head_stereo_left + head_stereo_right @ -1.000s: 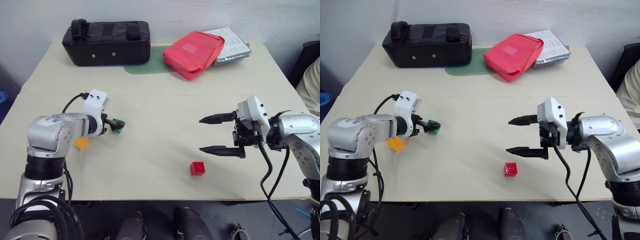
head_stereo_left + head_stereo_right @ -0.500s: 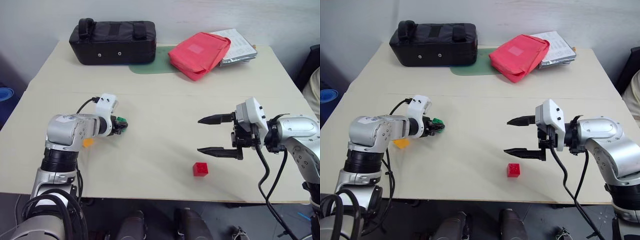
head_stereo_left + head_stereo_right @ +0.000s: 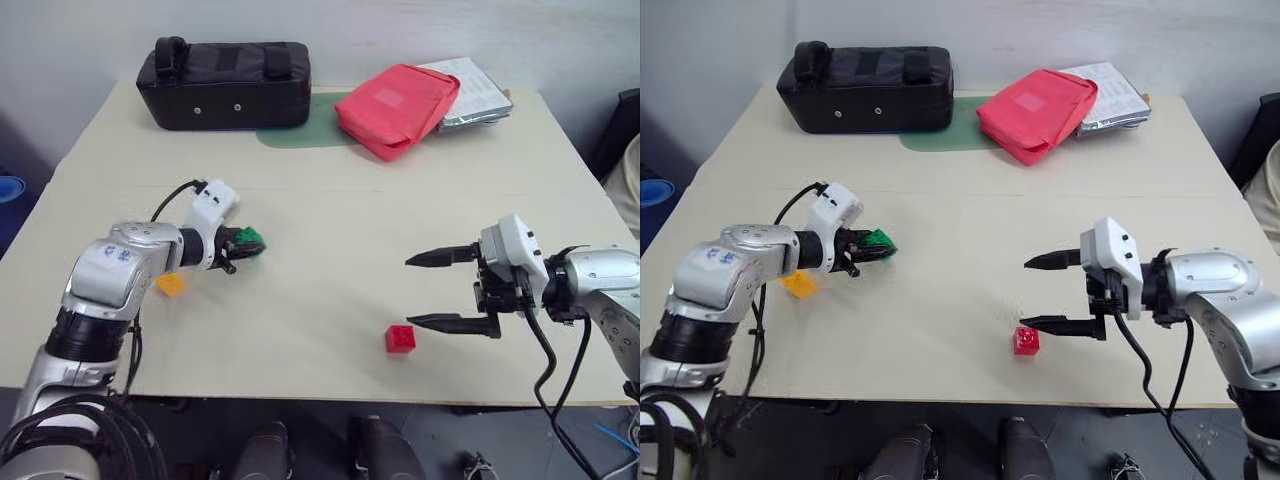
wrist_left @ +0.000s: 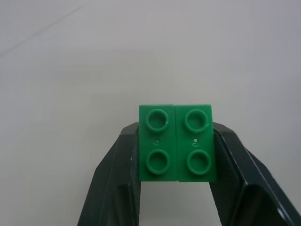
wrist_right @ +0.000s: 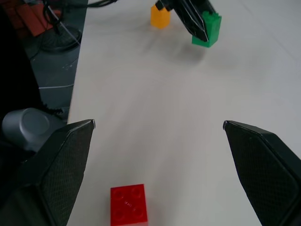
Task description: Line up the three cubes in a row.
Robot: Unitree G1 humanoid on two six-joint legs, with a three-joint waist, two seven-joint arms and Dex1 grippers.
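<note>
No words, brand names or numbers can be read anywhere – not on the green cube (image 4: pixel 178 142), the red cube (image 5: pixel 128 205) or the orange-yellow cube (image 3: pixel 171 284). The papers (image 3: pixel 472 88) at the back of the table (image 3: pixel 330 210) have print on them, but it's too small to read, & the red pouch (image 3: pixel 398 106) has a pale patch w/ no letters you can make out. The black bag (image 3: pixel 226 83) shows no label either – just two small round dots.
</note>
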